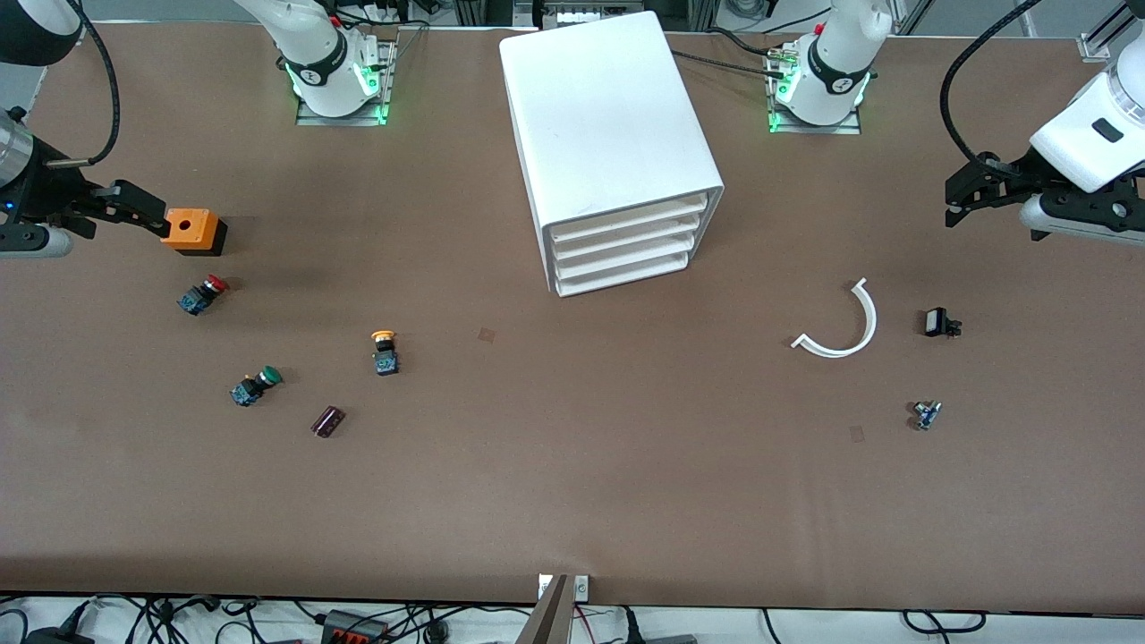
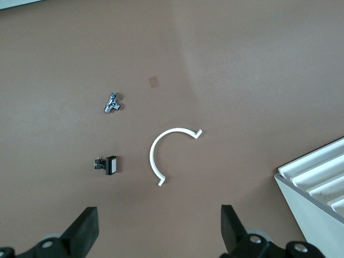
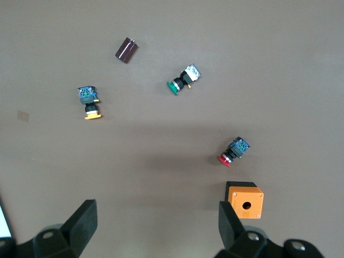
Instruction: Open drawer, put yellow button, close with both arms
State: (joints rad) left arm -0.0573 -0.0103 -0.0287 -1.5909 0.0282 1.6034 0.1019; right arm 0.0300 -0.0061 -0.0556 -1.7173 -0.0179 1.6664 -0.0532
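On table: drawer [image 1: 626,220] closed, no legible writing | yellow button [image 1: 385,351] lying free | left end effector [image 1: 971,192] open, empty | right end effector [image 1: 134,207] open, empty

I see a plain matte brown tabletop [image 1: 572,501]. The round-edged plastic cabinet [image 1: 599,116] is white all over, its four tray drawers too. The small pushbutton [image 1: 385,351] has a yellow-orange cap over a black-and-blue body; its neighbours are capped red [image 1: 202,294] and green [image 1: 256,385]. I also see an orange square box [image 1: 192,230], a dark purple cylinder [image 1: 327,421] and a white curved plastic strip [image 1: 841,324].
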